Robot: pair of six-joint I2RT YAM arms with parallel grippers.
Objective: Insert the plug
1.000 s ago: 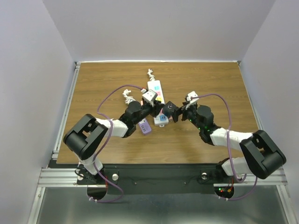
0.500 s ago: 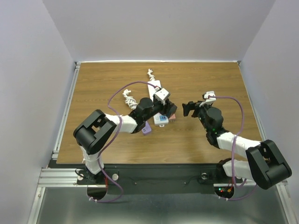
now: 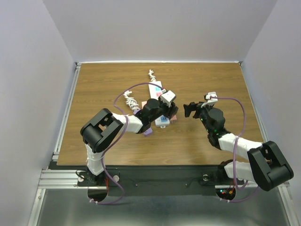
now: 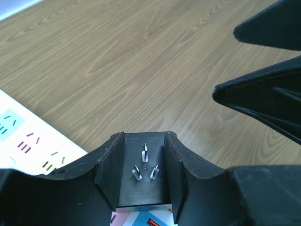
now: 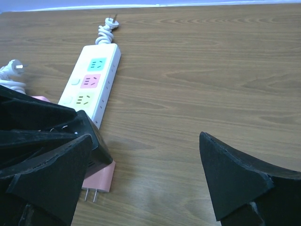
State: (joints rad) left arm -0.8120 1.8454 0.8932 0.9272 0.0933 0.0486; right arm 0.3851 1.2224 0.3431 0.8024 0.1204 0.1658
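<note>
My left gripper (image 3: 169, 109) is shut on a black three-prong plug (image 4: 144, 165), prongs facing the wrist camera, gripped by its two sides. It hovers by the near end of the white power strip (image 3: 156, 89), whose coloured sockets show in the left wrist view (image 4: 28, 141) and the right wrist view (image 5: 91, 82). My right gripper (image 3: 190, 109) is open and empty, a short way right of the left gripper, with bare wood between its fingers (image 5: 244, 183).
A pink two-prong adapter (image 5: 98, 180) lies under the left gripper. The white strip's blue-socket end (image 3: 162, 121) and a purple power strip lie beside it. A coiled white cable with a plug (image 3: 129, 99) lies left of the strip. The strip's own cord (image 5: 106, 30) coils at its far end.
A second ago both grippers met at the black plug. The right gripper was already open and has drawn back right. The left arm has swung right with the plug.
</note>
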